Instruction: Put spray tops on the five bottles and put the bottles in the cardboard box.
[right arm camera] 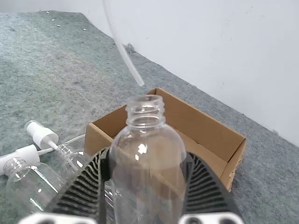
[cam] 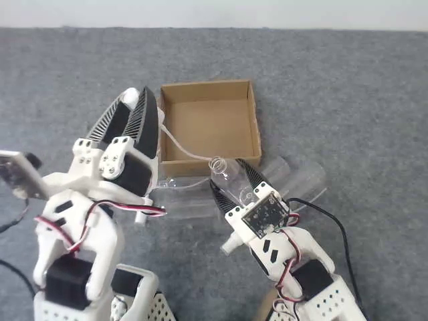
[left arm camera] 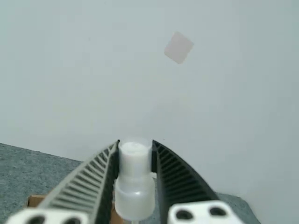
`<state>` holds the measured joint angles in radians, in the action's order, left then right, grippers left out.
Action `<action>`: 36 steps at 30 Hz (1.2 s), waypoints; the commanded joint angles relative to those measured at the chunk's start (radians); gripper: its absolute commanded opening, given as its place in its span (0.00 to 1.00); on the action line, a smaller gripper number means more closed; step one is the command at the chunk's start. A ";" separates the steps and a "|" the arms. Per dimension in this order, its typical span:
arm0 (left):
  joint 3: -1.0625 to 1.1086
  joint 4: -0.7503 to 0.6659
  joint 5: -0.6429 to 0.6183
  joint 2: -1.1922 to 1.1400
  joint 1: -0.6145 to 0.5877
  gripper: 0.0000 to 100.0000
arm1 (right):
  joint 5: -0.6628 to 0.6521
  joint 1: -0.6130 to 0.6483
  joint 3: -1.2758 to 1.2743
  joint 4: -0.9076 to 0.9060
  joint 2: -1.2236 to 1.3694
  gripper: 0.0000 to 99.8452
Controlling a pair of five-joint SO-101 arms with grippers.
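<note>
The cardboard box (cam: 207, 127), a shallow, open, square tray of plain brown card with no bottle in it yet, sits on the grey, felt-like worktop (cam: 348, 80) just beyond both arms. The right gripper (right arm camera: 147, 161) is clamped around the belly of a clear plastic bottle (right arm camera: 145, 133), round-shouldered with a threaded neck, held upright just in front of the box's near wall. More clear bottles (cam: 301, 177) lie on their sides beside it, with loose white spray tops (right arm camera: 39, 135) near them. The left gripper (left arm camera: 135, 151) grasps a white spray top (left arm camera: 134, 179) by its smooth cylindrical body. Its thin, translucent dip tube (cam: 182, 148) curves down to end just above the bottle's mouth, not yet inside. The step in hand looks like threading that tube. It is flexible and will wander, so the tip should be centred over the neck first, then lowered straight with the bottle held steady, before the collar is turned onto the threads.
</note>
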<state>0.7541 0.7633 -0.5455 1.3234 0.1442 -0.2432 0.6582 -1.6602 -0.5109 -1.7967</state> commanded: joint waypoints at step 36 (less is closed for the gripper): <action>0.042 -0.051 0.014 0.002 0.064 0.01 | -0.020 0.015 -0.021 0.021 -0.015 0.03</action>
<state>0.7756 0.7725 -0.5455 1.3234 0.1688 -0.2432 0.6582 -1.6602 -0.5109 -1.7967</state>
